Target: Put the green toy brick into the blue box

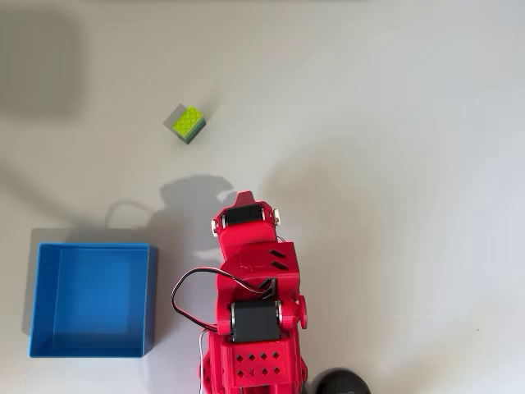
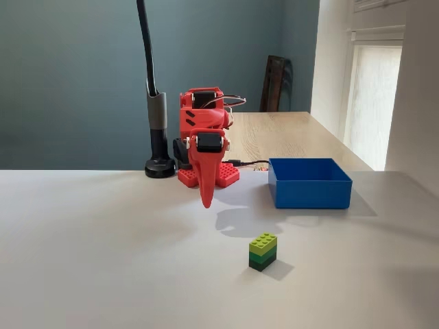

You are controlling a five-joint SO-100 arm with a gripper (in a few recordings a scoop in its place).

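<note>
Lime-green toy brick [image 2: 263,251] with darker green sides, bright blue box [image 1: 91,300], red hand [image 2: 206,199].

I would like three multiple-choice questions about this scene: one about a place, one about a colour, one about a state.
1. In the fixed view, where is the green toy brick?
A. inside the blue box
B. on the table, nearer the camera than the blue box
C. in the gripper

2. What colour is the arm?
A. red
B. white
C. black

3. What does the gripper hold?
A. the brick
B. a cable
C. nothing

Answers:
1 B: the brick stands alone on the table, apart from the box.
2 A: the whole arm is red.
3 C: the gripper points down, shut on nothing.
</note>
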